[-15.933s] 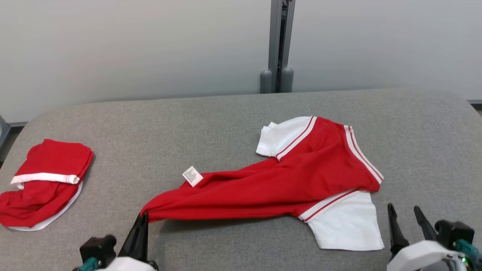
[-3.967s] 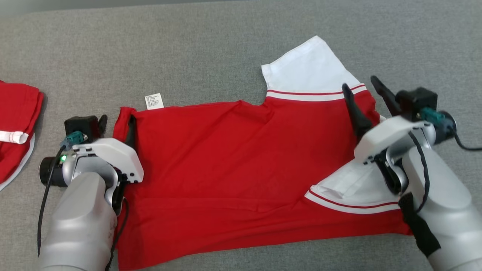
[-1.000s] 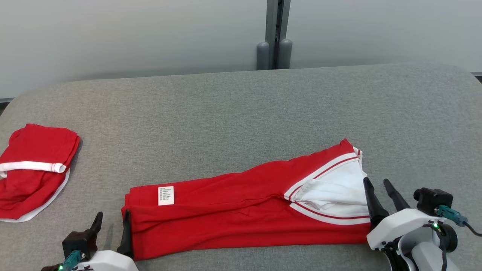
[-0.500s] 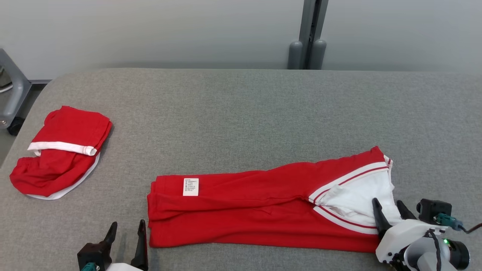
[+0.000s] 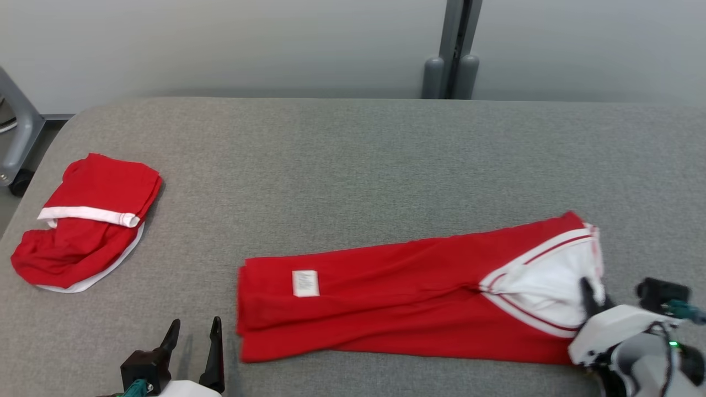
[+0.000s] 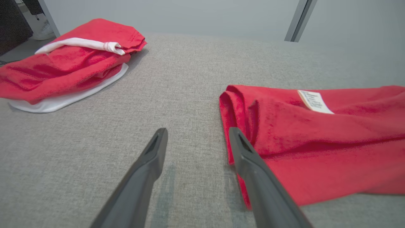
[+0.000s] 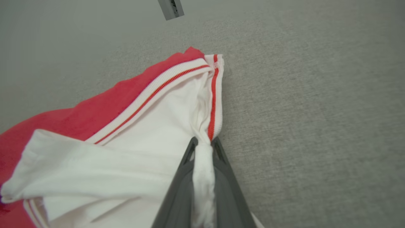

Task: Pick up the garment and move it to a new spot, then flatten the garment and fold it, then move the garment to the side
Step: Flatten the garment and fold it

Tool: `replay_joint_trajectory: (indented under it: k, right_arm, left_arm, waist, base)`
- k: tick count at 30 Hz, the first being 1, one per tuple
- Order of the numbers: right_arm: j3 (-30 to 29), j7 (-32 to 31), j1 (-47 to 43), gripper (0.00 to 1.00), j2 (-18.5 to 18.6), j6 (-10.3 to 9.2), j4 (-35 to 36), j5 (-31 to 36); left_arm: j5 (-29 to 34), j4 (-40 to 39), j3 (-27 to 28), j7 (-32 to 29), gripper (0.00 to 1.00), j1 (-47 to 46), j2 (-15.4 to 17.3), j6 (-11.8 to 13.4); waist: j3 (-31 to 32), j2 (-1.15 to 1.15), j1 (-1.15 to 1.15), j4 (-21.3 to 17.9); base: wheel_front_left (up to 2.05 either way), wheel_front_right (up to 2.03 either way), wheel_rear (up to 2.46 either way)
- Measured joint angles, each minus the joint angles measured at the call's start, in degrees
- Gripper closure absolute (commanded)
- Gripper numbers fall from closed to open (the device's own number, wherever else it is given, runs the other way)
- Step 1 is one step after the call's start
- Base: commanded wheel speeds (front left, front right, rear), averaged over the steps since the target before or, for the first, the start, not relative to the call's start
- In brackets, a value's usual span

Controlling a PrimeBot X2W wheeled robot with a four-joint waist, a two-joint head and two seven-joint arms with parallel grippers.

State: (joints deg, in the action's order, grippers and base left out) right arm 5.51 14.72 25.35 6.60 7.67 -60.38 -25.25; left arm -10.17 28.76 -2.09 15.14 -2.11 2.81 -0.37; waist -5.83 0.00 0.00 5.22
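At the near edge of the grey fabric-covered table (image 5: 353, 165), the left gripper (image 5: 195, 331) is found with its two dark fingers spread wide and nothing between them. It stands just beside the hem end of the garment (image 5: 386, 292), a red knit shirt with white, red-striped sleeves; contact with the cloth cannot be confirmed. At the near right, the right gripper (image 7: 204, 145) is pressed together on a bunch of white sleeve cloth, just beside the red-striped trim. The garment is laid along the near half of the table as a long band, doubled lengthwise, with a small white sewn-in label (image 5: 305, 283) exposed near its left end and some slack creasing along its middle. Further off to the left, well apart, a loosely folded red-and-white cloth heap (image 5: 83, 220) is noted. Beyond the table, a pale wall (image 5: 220, 44) and a grey upright post (image 5: 452, 49) are observed. The folding step is judged to be in hand: one lengthwise fold is made, the crosswise fold is not. The next move is judged to call for the pinched sleeve end to be lifted and carried over toward the hem end, by the right gripper alone, with the left one staying open beside the hem end.
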Motion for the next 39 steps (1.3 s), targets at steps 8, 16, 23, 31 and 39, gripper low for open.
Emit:
replay_joint_trajectory:
  k: [8,16,23,31,39]
  right_arm:
    - [-5.9,0.2,-0.1,1.00,3.6,-0.18,8.3,3.2]
    - [7.0,0.0,-3.7,1.00,-1.9,-0.19,18.3,0.6]
    - [21.7,-3.6,-5.5,1.00,-3.4,-0.19,24.7,-6.1]
    - [32.4,-4.4,-3.4,1.00,-3.8,-0.19,25.3,-12.2]
    - [37.3,-2.7,0.5,0.80,-3.8,-0.19,19.8,-16.8]
  left_arm:
    - [-1.2,0.2,-1.6,0.0,0.00,-0.5,0.0,0.3]
    - [-2.1,0.6,-3.6,0.0,0.00,-0.7,0.0,0.5]
    - [-2.4,1.2,-6.4,0.0,0.00,-1.5,0.0,0.3]
    - [-2.5,1.4,-10.2,0.0,0.00,-2.0,0.0,-0.1]
    - [-2.9,2.0,-12.6,0.0,0.00,-2.1,0.0,0.0]
  waist:
    - [0.8,0.00,0.00,-2.5]
    - [1.2,0.00,0.00,-3.2]
    - [1.3,0.00,0.00,-0.3]
    - [1.2,0.00,0.00,6.5]
    - [0.9,0.00,0.00,14.3]
  base:
    - [0.00,0.00,0.00]
    - [0.00,0.00,0.00]
    - [0.00,0.00,0.00]
    - [0.00,0.00,0.00]
    - [0.00,0.00,0.00]
